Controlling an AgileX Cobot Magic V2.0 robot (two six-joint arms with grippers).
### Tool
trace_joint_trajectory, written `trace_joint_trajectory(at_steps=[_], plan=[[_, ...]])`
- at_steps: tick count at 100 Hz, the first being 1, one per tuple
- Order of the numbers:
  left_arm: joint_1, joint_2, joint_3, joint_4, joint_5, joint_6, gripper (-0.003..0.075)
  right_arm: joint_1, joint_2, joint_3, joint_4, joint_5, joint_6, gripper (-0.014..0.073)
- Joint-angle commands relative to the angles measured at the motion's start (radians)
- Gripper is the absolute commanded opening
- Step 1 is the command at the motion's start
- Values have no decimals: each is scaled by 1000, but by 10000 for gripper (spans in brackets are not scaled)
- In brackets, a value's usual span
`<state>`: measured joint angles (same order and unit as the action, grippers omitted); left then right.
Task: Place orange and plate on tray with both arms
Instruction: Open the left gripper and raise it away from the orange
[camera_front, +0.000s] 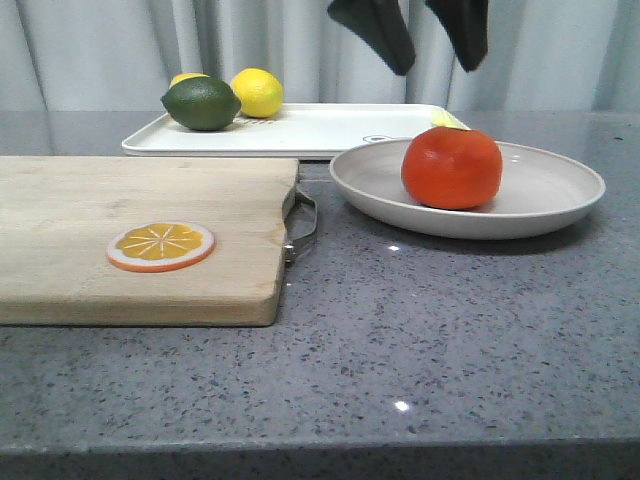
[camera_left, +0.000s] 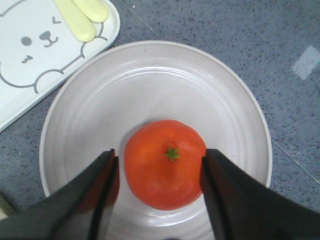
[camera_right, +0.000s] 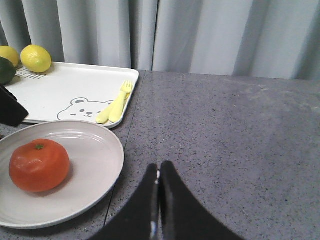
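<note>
The orange (camera_front: 452, 167) sits in the off-white plate (camera_front: 550, 190) on the grey counter, just in front of the tray (camera_front: 320, 130). My left gripper (camera_front: 437, 62) hangs open above the orange. In the left wrist view its gripper (camera_left: 159, 154) has a finger on each side of the orange (camera_left: 165, 165) without touching it, over the plate (camera_left: 150, 85), with a tray corner (camera_left: 30, 75) beside. My right gripper (camera_right: 159, 167) is shut and empty over the counter beside the plate (camera_right: 95, 145), the orange (camera_right: 39, 165) and the tray (camera_right: 75, 85). It does not show in the front view.
A wooden cutting board (camera_front: 140, 230) with a metal handle and an orange slice (camera_front: 160, 246) lies left of the plate. A green lime (camera_front: 201, 103) and yellow lemons (camera_front: 257, 92) sit on the tray's far left. A yellow fork and spoon (camera_right: 115, 105) lie on the tray near the plate. Curtain behind.
</note>
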<state>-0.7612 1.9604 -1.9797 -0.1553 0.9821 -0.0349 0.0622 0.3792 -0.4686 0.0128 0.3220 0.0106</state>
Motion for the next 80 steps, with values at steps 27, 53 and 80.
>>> trace_joint_trajectory(at_steps=[27,53,80], plan=[[97,-309,146,-3,-100,-1,13,1,15,-34,-1,-79,-11,-59],[141,-622,517,36,-370,-1,-18,1,15,-34,-1,-9,-11,-59],[141,-923,936,61,-552,-1,-18,1,15,-34,-1,23,-11,-59]])
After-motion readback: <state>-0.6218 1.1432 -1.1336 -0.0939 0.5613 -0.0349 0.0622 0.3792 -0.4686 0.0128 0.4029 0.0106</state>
